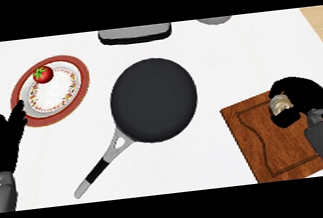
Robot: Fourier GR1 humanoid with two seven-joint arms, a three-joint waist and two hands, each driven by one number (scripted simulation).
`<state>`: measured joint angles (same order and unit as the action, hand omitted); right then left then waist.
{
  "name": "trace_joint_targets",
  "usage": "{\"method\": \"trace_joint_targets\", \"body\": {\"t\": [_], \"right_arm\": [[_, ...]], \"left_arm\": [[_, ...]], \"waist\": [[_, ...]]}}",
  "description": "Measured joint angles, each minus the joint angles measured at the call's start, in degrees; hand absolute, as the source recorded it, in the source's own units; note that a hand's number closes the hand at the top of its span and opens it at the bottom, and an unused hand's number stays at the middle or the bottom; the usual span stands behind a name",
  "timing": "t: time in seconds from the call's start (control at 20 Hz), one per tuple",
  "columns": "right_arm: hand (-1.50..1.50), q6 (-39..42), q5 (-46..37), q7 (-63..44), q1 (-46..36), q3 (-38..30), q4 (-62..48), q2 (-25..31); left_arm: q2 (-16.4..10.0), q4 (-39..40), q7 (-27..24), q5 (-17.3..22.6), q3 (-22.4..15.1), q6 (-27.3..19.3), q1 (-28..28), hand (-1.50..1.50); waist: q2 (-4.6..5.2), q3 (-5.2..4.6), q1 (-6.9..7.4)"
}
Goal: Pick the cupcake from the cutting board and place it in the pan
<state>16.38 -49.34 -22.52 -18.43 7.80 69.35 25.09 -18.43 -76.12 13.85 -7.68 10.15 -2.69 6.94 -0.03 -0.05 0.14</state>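
Cupcake (279, 103) enclosed by right hand (313, 96) fingers (289, 85), over cutting board (254, 131).

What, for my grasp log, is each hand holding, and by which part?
The black right hand grips the sides of the pale cupcake; the left hand holds nothing.

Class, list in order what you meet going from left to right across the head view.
left robot hand → plate with a tomato → pan → cutting board → cupcake, held in the right robot hand
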Motion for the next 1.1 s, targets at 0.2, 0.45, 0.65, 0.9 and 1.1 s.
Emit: {"method": "trace_joint_targets", "body": {"t": [0.2, 0.45, 0.65, 0.9, 1.1], "right_arm": [[1.50, -0.9, -2.3, 2.2, -0.3, -1.5, -0.9, 0.0], [1.50, -1.4, -4.6, -2.2, 8.4, 1.1, 11.4, -3.2], [1.50, -3.7, -8.2, -7.3, 20.9, 7.1, 25.2, -6.4], [1.50, -8.1, -13.5, -10.7, 31.1, 12.6, 40.1, -7.6], [1.50, -15.4, -19.0, -9.8, 31.8, 15.5, 48.3, -8.1]], "left_arm": [[0.0, -1.1, 0.4, 0.1, 0.8, 1.0, -0.7, 0.00], [0.4, -1.4, 0.7, -0.1, 1.3, 1.0, -1.5, 0.00], [0.4, -1.3, 0.9, -0.3, 1.5, 0.8, -1.7, 0.00], [0.5, -1.4, 0.8, -0.3, 1.7, 1.0, -1.6, 0.00], [0.5, -1.0, 0.1, -0.4, 1.7, 1.1, -1.8, 0.00]], "waist": [[-0.01, 0.01, 0.01], [-0.26, -0.06, -0.78], [-0.51, -0.11, -1.69], [-0.40, -0.02, -1.57], [-0.47, 0.01, -1.46]]}}
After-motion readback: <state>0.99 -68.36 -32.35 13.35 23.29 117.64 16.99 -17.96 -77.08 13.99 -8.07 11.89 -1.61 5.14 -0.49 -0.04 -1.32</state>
